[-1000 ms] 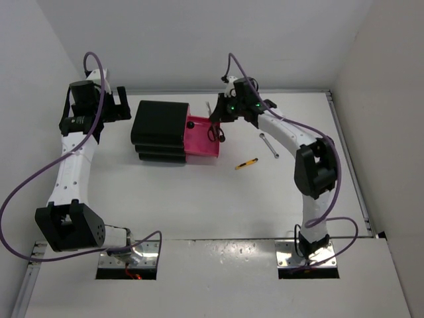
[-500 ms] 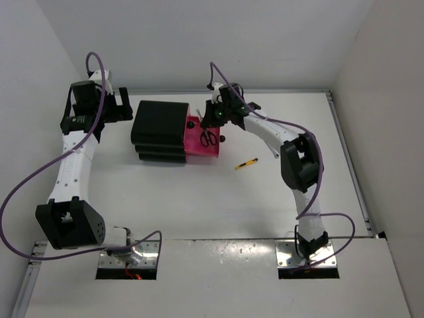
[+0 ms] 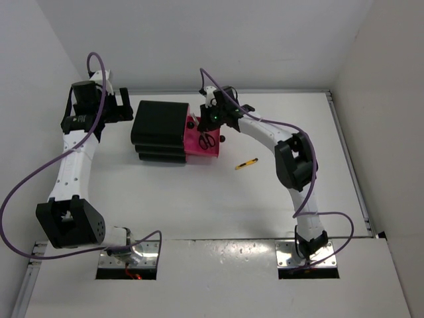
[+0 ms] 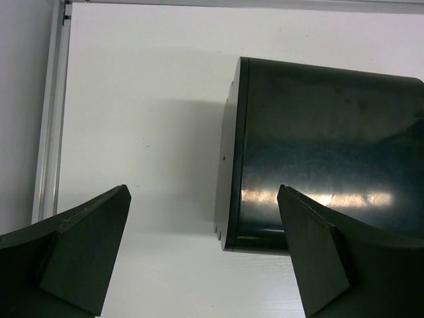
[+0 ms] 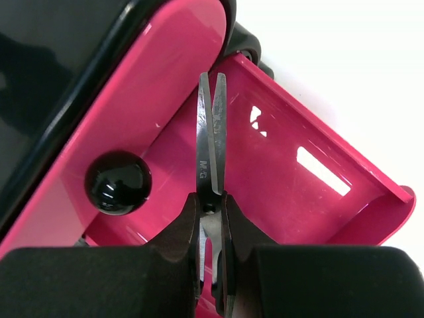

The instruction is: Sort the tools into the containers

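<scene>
Half the scissors (image 5: 211,149), rest behind right tool (image 5: 211,207)

The black cabinet (image 3: 159,126) is sitting on the tabletop (image 3: 199,199). Its open pink drawer (image 3: 199,154) is sticking out to the right. Just above it, the shut pink drawer (image 5: 165,86) is showing its round black knob (image 5: 118,182). The black-handled scissors (image 5: 212,146) are hanging over the open drawer with their blades slightly apart at the tips, and the right gripper (image 5: 212,205) is pinching them at the middle. The slim yellow-and-black tool (image 3: 246,163) is lying slanted on the tabletop, apart from the drawer on its right.
</scene>
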Available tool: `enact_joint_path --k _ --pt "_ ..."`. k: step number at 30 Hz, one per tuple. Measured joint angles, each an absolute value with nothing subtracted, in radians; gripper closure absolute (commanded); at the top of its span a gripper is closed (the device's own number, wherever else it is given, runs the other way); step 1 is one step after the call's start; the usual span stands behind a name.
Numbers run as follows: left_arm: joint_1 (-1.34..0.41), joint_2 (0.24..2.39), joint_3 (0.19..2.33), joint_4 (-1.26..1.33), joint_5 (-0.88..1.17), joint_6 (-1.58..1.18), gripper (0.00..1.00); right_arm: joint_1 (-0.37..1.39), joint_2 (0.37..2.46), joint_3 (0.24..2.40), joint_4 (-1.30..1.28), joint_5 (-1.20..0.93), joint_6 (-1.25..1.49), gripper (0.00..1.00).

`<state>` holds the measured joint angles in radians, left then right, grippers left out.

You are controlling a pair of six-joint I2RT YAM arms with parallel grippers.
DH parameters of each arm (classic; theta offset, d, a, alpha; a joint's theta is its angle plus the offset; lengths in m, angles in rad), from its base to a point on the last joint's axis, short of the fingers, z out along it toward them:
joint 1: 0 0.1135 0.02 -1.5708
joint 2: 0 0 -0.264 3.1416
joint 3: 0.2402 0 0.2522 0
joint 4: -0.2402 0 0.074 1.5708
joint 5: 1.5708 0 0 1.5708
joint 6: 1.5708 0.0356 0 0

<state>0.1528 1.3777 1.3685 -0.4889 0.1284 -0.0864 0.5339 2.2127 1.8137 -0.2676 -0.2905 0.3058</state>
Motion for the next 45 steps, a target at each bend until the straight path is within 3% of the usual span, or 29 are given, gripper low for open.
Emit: enact_joint_path --k 9,14,18,28,34,39,45 --pt "0.153 1.378 1.369 -0.489 0.128 -0.086 0.00 0.534 2.213 1.774 -0.266 -0.291 0.277 0.96" --pt "0.153 1.378 1.369 -0.489 0.128 -0.085 0.00 0.534 2.214 1.766 -0.266 -0.292 0.267 0.65" --pt "0.153 1.378 1.369 -0.489 0.128 -0.080 0.00 0.534 2.214 1.766 -0.264 -0.293 0.264 0.51" --pt "0.153 1.401 1.372 -0.495 0.159 -0.079 0.00 0.519 2.164 1.777 -0.271 -0.414 0.327 0.50" --pt "0.142 1.411 1.427 -0.542 0.199 -0.061 0.00 0.360 1.978 1.748 -0.292 -0.581 0.342 0.48" --pt "0.136 1.412 1.452 -0.547 0.149 -0.065 0.00 0.201 1.934 1.736 -0.447 -0.592 0.163 0.48" --pt "0.136 1.499 1.512 -0.604 0.046 -0.070 0.00 0.200 1.954 1.632 -0.653 -0.511 -0.231 0.46"
